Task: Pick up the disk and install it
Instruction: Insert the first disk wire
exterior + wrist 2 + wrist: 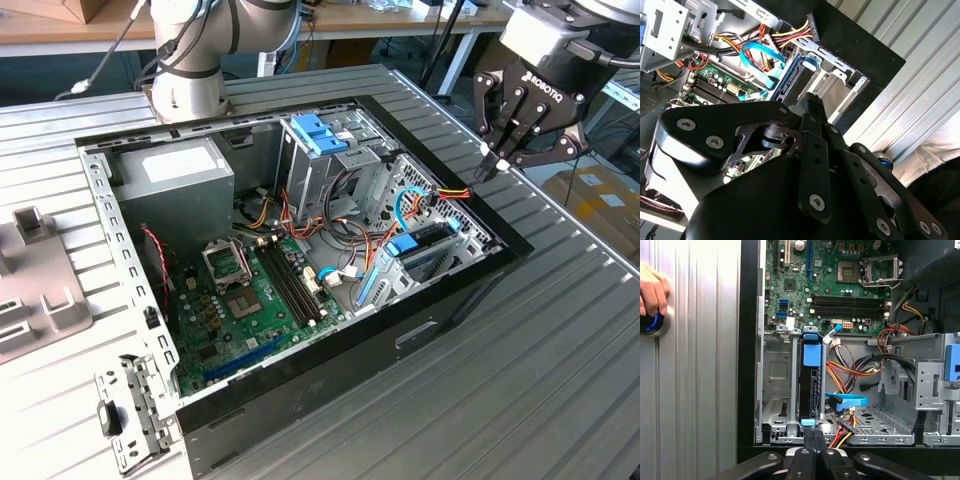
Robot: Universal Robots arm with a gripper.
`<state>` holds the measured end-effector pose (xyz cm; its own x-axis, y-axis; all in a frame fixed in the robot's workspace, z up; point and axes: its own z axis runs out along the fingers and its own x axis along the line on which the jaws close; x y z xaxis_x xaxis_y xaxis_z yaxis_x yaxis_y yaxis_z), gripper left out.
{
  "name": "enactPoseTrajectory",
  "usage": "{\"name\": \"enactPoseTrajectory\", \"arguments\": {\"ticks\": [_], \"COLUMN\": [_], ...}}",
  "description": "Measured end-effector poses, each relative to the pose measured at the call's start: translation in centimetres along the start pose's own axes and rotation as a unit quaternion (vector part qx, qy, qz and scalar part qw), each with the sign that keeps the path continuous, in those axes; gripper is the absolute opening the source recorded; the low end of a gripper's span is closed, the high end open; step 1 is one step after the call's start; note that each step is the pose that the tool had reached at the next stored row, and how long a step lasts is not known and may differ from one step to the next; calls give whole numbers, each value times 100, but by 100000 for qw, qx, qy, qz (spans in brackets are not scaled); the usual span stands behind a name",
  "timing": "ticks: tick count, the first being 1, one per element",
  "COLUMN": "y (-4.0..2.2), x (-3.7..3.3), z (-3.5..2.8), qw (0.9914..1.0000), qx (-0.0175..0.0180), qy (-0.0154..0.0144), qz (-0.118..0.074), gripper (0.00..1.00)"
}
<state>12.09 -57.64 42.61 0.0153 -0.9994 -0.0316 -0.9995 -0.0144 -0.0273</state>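
- Black gripper point(497, 160) hangs at the exterior view's upper right above the case point(400, 330) edge, jaws clenched, empty.
- Disk point(810, 385) stands on edge in the drive bay point(777, 385), centre frame in the first wrist view.
- Hand point(652, 290) at upper left.

Only print I can spot is white lettering on the gripper point(492, 165) body, upper right in the exterior view. The power supply point(172, 172) label is unreadable.
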Motion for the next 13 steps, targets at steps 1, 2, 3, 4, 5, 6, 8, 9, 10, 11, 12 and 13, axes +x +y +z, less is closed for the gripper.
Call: {"name": "enactPoseTrajectory", "arguments": {"ticks": [1,2,3,4,5,6,8,9,10,11,12,13], "y": [0,0,0,0,0,0,0,0,0,0,0,-1], "x": [0,0,0,0,0,1,1,1,1,1,1,2], "z": [0,0,1,5,11,16,23,26,29,32,39,48], "qw": [100000,100000,100000,100000,100000,100000,99999,99998,99997,99996,99992,99983], "qx": [-2,-2,-1,0,-3,-5,-16,-21,-25,-33,-43,-61], "qy": [3,2,10,-2,9,21,30,55,76,112,168,220], "qz": [0,-1,-1,-7,-74,-181,-464,-642,-783,-932,-1244,-1821], "gripper": [11,11,11,11,11,11,11,11,11,11,11,11]}}
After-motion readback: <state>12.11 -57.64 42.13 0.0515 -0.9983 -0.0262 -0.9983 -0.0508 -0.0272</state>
